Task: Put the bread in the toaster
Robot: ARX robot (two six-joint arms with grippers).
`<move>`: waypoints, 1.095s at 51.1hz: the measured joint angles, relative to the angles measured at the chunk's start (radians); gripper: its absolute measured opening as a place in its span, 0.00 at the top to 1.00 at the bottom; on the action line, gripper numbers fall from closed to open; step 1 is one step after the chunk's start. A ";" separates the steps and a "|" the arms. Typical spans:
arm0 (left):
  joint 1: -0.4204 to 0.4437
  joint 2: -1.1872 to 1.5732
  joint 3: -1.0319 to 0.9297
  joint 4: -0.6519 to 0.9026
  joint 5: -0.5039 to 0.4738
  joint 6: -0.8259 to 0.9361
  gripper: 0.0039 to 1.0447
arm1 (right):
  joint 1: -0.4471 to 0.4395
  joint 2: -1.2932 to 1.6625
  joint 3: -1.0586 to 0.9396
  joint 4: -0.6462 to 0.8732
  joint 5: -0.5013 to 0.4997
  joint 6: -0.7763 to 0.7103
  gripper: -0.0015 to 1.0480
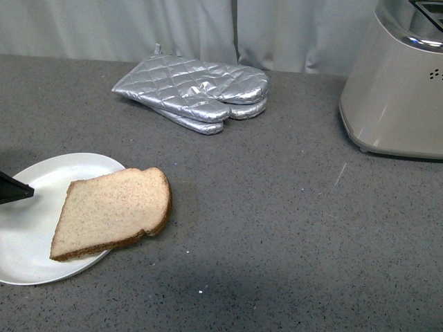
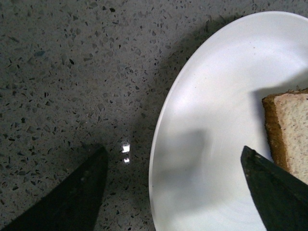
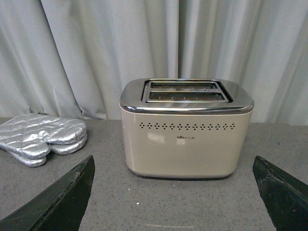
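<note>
One bread slice [image 1: 111,211]; one white plate [image 1: 31,232]; one toaster [image 3: 185,132], two slots; two quilted oven mitts [image 1: 194,88], stacked.

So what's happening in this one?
Nothing is held yet. The bread lies on the white plate, its rounded end overhanging the rim. The left gripper is open, its fingers straddling the plate's edge just short of the slice. The right gripper, also open, faces the toaster, whose slots look empty. Silver oven mitts lie at the back.
</note>
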 joint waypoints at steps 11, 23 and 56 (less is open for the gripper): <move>-0.004 0.003 -0.010 -0.006 0.008 0.003 0.50 | 0.000 0.000 0.000 0.000 0.000 0.000 0.09; -0.005 0.005 -0.014 -0.031 0.019 -0.005 0.79 | 0.000 0.000 0.000 0.000 0.000 0.000 0.09; -0.220 -0.116 -0.071 0.127 0.063 -0.377 0.97 | 0.000 0.000 0.000 0.000 0.000 0.000 0.09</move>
